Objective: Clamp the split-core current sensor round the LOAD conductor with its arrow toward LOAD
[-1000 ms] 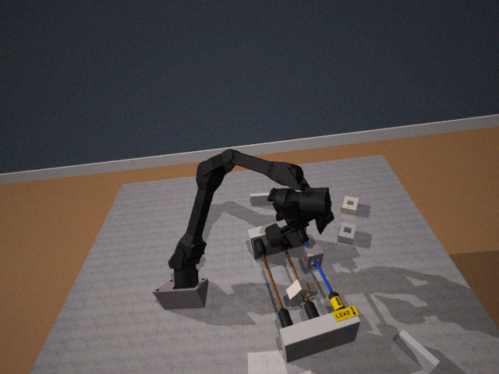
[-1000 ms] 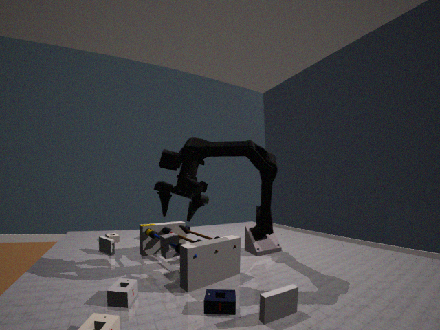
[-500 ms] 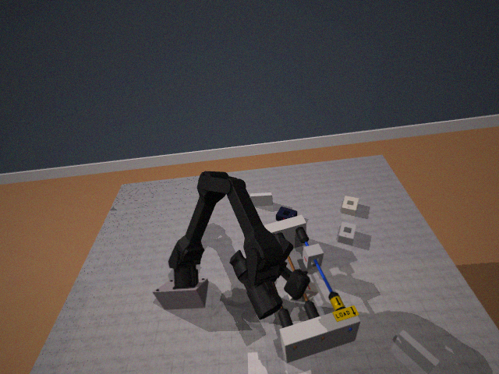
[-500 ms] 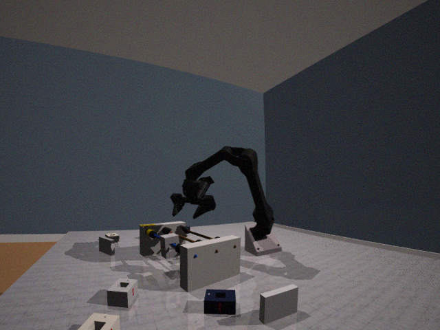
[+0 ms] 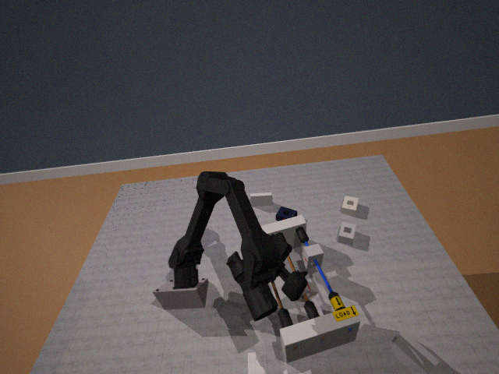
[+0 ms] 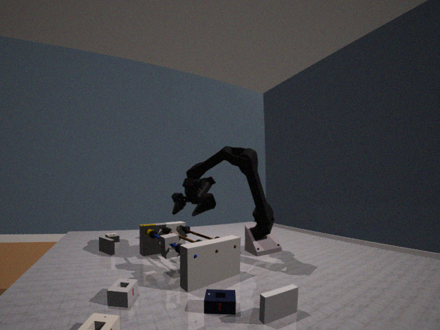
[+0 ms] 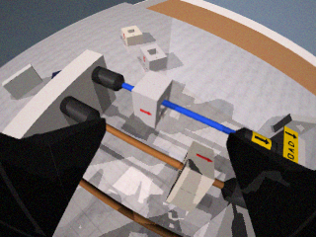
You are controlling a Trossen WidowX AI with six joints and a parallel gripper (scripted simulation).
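A pale grey split-core sensor (image 5: 316, 252) (image 6: 170, 243) (image 7: 152, 94) sits round the blue conductor (image 5: 323, 277) (image 7: 197, 118). Its red arrow points along the conductor toward the yellow LOAD marker (image 5: 345, 312) (image 7: 291, 143). Its halves look together in the wrist view, but whether the latch has caught cannot be told. My gripper (image 6: 183, 214) (image 7: 168, 132) is open and empty, above the conductors and apart from the sensor. The top view mostly hides the fingertips behind the arm.
Another pale sensor (image 7: 190, 188) sits on the middle brown conductor (image 7: 143, 147). End blocks (image 5: 318, 340) (image 6: 213, 260) hold the conductors. A dark blue box (image 5: 281, 217) (image 6: 219, 308), two pale boxes (image 5: 346, 238) (image 5: 346, 209) and an upright plate (image 5: 260, 199) (image 6: 278, 303) stand beyond.
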